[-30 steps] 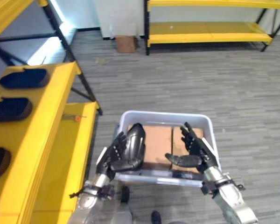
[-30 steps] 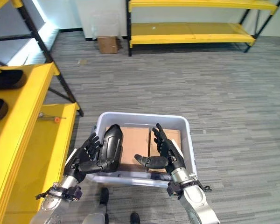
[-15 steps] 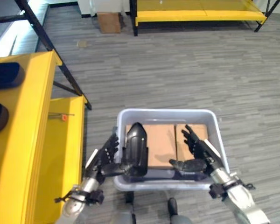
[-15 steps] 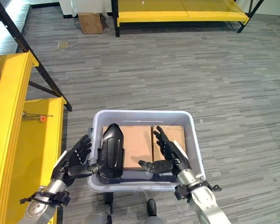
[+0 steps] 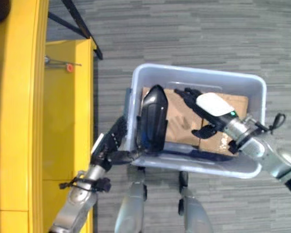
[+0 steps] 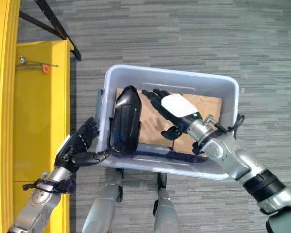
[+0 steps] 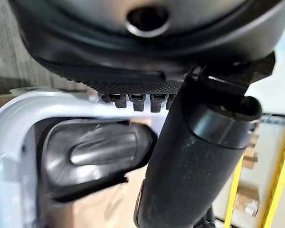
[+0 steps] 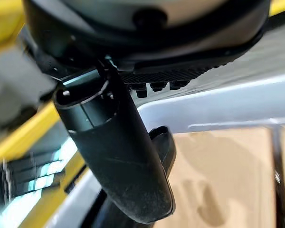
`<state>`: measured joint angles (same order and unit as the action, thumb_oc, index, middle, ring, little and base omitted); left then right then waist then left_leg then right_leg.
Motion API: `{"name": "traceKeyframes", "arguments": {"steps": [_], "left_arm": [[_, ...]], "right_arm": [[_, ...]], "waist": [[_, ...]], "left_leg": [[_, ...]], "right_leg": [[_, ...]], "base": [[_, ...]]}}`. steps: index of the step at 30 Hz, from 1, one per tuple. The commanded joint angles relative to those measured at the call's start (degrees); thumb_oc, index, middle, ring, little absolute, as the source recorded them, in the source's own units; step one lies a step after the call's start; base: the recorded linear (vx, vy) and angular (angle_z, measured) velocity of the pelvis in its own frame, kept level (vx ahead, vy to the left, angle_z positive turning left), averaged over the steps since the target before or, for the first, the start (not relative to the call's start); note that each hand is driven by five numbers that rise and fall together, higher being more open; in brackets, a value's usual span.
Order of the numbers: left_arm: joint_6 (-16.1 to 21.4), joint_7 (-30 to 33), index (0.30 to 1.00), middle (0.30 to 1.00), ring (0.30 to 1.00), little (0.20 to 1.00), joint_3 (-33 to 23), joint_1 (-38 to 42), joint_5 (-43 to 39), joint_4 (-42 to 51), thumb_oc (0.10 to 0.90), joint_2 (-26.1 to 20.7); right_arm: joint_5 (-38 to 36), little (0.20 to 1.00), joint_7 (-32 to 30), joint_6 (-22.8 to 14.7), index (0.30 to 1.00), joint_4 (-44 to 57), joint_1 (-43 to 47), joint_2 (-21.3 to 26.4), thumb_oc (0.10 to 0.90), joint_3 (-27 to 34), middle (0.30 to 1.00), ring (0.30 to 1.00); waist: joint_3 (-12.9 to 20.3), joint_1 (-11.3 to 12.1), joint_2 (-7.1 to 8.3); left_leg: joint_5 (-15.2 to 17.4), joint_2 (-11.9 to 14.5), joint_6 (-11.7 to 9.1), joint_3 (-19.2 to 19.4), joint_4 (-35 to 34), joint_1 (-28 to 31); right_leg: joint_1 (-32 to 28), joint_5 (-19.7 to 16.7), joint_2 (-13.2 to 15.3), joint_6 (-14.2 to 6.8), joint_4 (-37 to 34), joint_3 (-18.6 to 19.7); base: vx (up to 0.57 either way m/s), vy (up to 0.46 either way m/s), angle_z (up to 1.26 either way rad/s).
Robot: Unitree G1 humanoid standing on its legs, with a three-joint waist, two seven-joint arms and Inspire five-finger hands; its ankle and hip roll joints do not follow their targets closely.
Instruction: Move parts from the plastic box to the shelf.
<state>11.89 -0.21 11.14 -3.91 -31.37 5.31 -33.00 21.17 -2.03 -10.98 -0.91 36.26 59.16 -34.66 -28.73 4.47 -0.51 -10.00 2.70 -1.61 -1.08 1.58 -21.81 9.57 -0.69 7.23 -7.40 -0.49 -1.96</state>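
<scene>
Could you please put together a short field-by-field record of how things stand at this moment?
container: light grey plastic box on the grey floor, cardboard lining its bottom
part: black moulded part lying lengthwise against the box's left inner wall
left hand: outside the box's left wall, fingers straight, thumb reaching to the base of the part
right hand: inside the box over the cardboard, fingers spread toward the part, not clearly touching it
shelf: yellow shelf to the robot's left, a small orange-tipped item lying on it

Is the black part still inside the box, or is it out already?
Still inside. The black part lies against the plastic box's left wall, on the cardboard.
</scene>
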Motion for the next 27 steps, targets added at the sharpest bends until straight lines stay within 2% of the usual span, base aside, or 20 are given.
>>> {"name": "traceKeyframes", "arguments": {"steps": [1, 4, 5, 6, 8, 10, 15, 27], "left_arm": [[6.5, 1.3, 1.0, 1.0, 1.0, 1.0, -1.4, -0.4, 0.0, 6.3, 0.9, -2.2], [6.7, 1.9, 1.0, 1.0, 1.0, 1.0, -1.7, 0.1, 0.5, 6.4, 0.9, -1.9], [6.7, 2.0, 1.0, 1.0, 1.0, 1.0, -1.7, 0.2, 0.7, 6.1, 0.9, -2.0], [6.7, 2.6, 1.0, 1.0, 1.0, 1.0, -1.9, 0.5, 1.4, 6.0, 0.9, -2.4], [6.6, 3.0, 1.0, 1.0, 1.0, 1.0, -2.0, 0.6, 1.7, 5.9, 0.9, -2.2], [6.1, 3.6, 1.0, 1.0, 1.0, 1.0, -1.4, 1.1, 2.2, 5.4, 0.9, -1.9], [5.8, 3.7, 1.0, 1.0, 1.0, 1.0, -0.1, 2.5, 2.6, 5.2, 0.9, -0.8], [5.9, 4.3, 1.0, 1.0, 1.0, 1.0, 0.7, 3.9, 3.5, 4.1, 0.9, -0.1]], "right_arm": [[7.1, 1.0, -3.0, -2.8, 1.0, 1.4, 6.4, 3.7, 0.9, -2.3, 1.0, 1.0], [10.8, 1.0, -2.7, -2.7, 1.0, 1.0, 9.0, 5.4, 0.9, -5.0, 1.0, 1.0], [14.5, 1.0, -2.8, -2.5, 1.0, 0.3, 10.7, 6.7, 0.9, -7.2, 1.0, 1.0], [23.0, 1.0, -3.4, -2.5, 1.0, -1.6, 17.8, 9.8, 0.9, -15.0, 1.0, 1.0], [24.9, 1.0, -3.0, -2.5, 1.0, -1.8, 19.2, 10.3, 0.9, -16.8, 1.0, 1.0], [30.2, 1.0, -3.3, -2.3, 1.0, -0.7, 22.7, 11.8, 0.9, -19.9, 1.0, 1.0], [31.9, 1.0, -2.5, -2.4, 1.0, -0.3, 26.6, 12.0, 0.9, -23.1, 1.0, 1.0], [31.4, 1.0, -1.1, -2.8, 1.0, -2.0, 27.4, 10.2, 0.9, -26.1, 1.0, 1.0]], "waist": [[4.0, 0.2, 1.12], [3.3, 0.2, 0.75], [3.2, 0.4, 0.67], [2.9, 0.8, 0.61], [2.7, 0.6, 0.53], [2.2, 0.6, 0.69], [1.5, 0.4, 0.59], [0.3, 0.5, 0.22]], "left_leg": [[4.4, 3.3, -1.9, 0.6, 6.2, -0.1], [4.4, 3.1, -2.0, 0.2, 6.8, -1.2], [4.5, 3.0, -2.0, 0.1, 7.0, -1.4], [4.6, 2.9, -2.1, 0.1, 7.3, -2.0], [4.6, 2.9, -2.2, 0.1, 7.4, -2.3], [4.7, 2.8, -2.2, -0.1, 7.7, -2.9], [4.6, 2.7, -2.2, -0.3, 7.8, -3.6], [4.7, 2.2, -2.0, -0.9, 8.0, -4.4]], "right_leg": [[5.2, 3.7, 1.9, 1.3, 11.9, 1.8], [6.2, 4.0, 2.0, 1.4, 13.1, 1.6], [6.6, 4.2, 2.0, 1.5, 13.5, 1.6], [7.4, 4.4, 1.9, 1.5, 14.1, 1.8], [7.8, 4.4, 1.9, 1.5, 14.4, 1.8], [8.5, 4.6, 1.8, 1.7, 14.9, 2.0], [9.4, 4.9, 1.6, 1.8, 15.8, 1.7], [10.2, 5.5, 1.5, 2.0, 16.8, 1.1]], "base": [[-0.04, -0.021, 0.18], [-0.03, -0.015, 0.09], [-0.05, -0.018, 0.08], [-0.05, -0.017, 0.06], [-0.02, -0.004, 0.01], [-0.03, -0.029, 0.11], [-0.01, -0.013, 0.01], [0.0, 0.0, 0.0]]}}
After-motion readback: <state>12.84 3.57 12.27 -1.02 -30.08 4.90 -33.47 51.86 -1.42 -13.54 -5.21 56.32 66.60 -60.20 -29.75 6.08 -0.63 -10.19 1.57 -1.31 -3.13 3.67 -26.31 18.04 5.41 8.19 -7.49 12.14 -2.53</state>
